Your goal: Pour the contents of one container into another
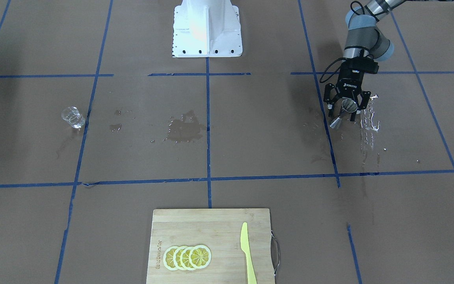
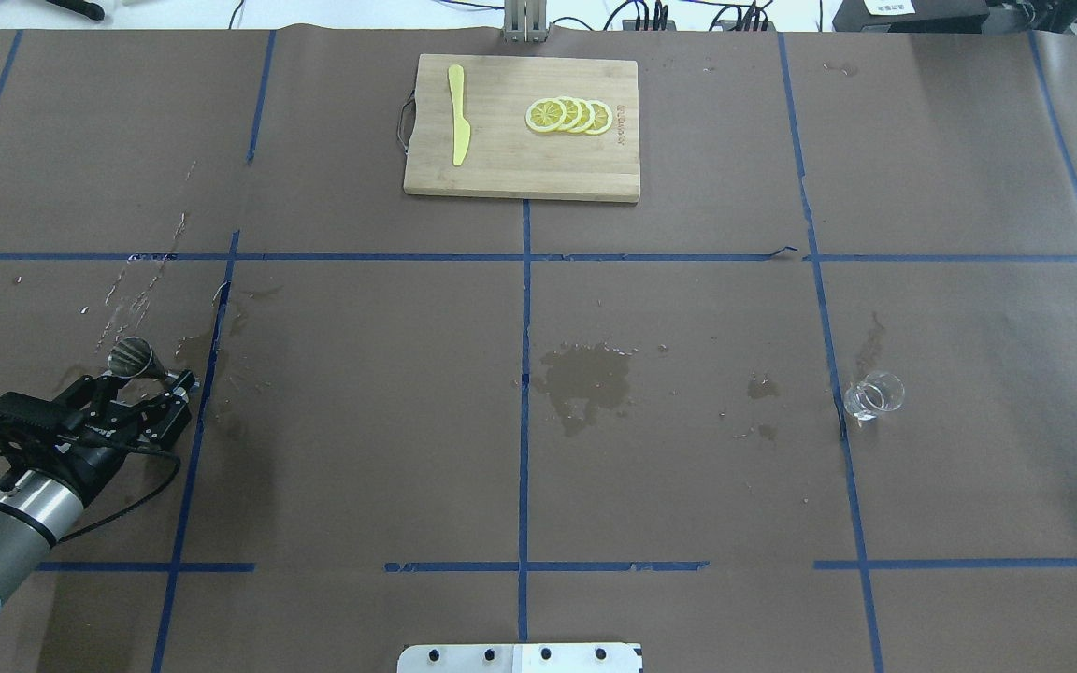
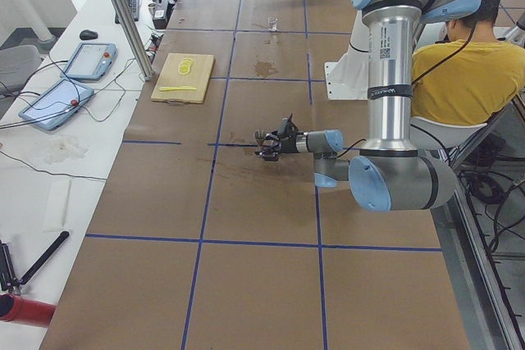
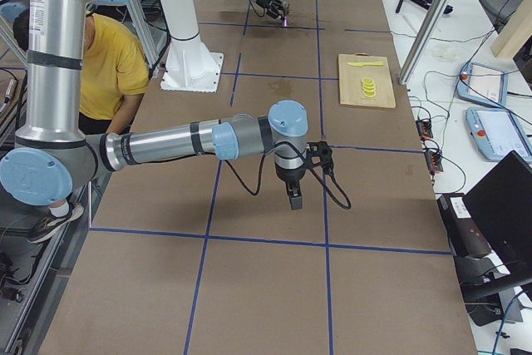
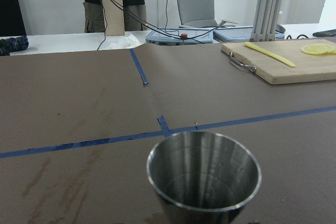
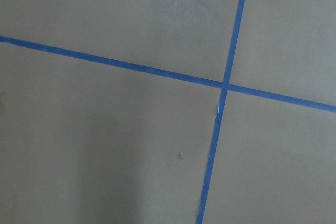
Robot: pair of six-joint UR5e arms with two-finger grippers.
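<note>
Spillage on the long carry is the risk here. The metal jigger (image 2: 131, 355) sits at the lower left of the overhead frame, and the clear glass (image 2: 870, 393) stands well apart at centre right. Any tilt or jolt on the way would add to the wet streaks (image 2: 141, 285) on the brown paper (image 2: 361, 374). The left gripper (image 2: 148, 377) reaches in low and nearly level, open around the upright jigger. The right gripper (image 4: 295, 197) points down at the paper, and whether its fingers are apart cannot be told.

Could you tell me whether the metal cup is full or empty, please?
Empty, it seems: inside the metal cup, bare shiny walls show far down.
</note>
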